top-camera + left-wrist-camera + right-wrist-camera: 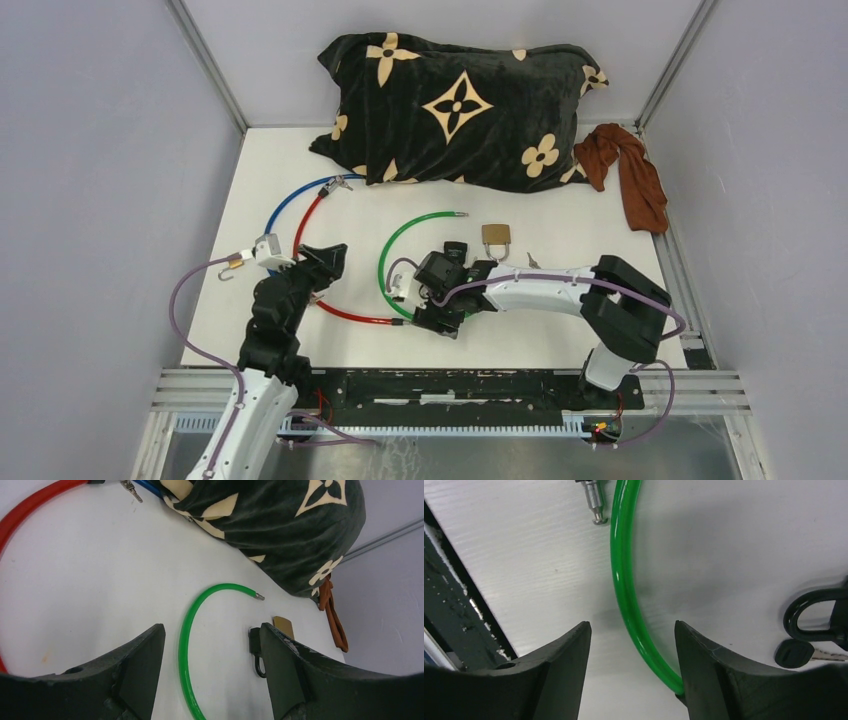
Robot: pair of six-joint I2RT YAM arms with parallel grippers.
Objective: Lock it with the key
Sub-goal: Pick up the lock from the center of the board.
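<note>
A small black padlock (455,250) lies mid-table, and its shackle (811,615) shows at the right edge of the right wrist view. A black-headed key (794,653) lies just below that shackle. A brass padlock (495,238) sits a little further back. My right gripper (425,305) (632,624) is open, low over a green cable (624,580) that runs between its fingers and touches the right one. My left gripper (325,258) (212,627) is open and empty, facing the green cable (187,630) and the black padlock (256,650).
A red cable (320,300) and a blue cable (290,195) curve across the left side. A black patterned pillow (460,110) lies at the back, with a brown cloth (635,175) at the back right. A metal cable end (594,500) lies ahead of my right gripper. The black rail (459,625) is to its left.
</note>
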